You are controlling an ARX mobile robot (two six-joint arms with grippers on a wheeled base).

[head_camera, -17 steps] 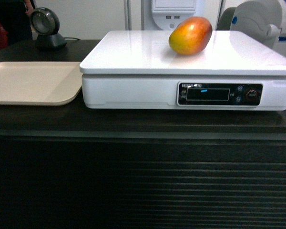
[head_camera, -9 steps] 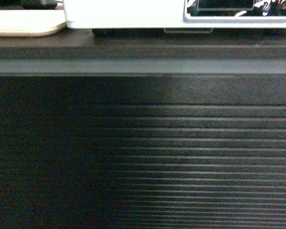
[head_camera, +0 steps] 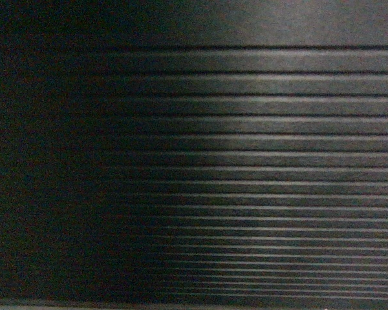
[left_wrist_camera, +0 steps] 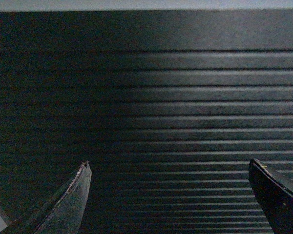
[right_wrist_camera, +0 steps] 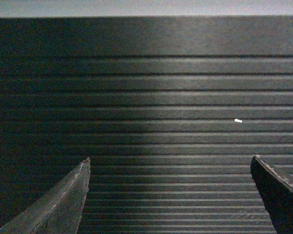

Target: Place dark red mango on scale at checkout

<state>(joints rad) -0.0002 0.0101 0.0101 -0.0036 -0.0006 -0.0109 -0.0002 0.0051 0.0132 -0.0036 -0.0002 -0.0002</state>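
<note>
All three views are filled by the ribbed dark front panel of the checkout [head_camera: 246,161], brighter toward the right. The left gripper [left_wrist_camera: 168,168] faces it with its jaws spread wide and nothing between them; the right gripper [right_wrist_camera: 170,163] is likewise spread wide and bare. A small white speck [right_wrist_camera: 238,120] sits on one rib. Neither the dark red mango nor the scale is in view

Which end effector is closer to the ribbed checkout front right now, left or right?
Cannot tell: both look about equally near. The left end effector and the right end effector both hang open and empty, facing the ribbed checkout front, neither touching it.
</note>
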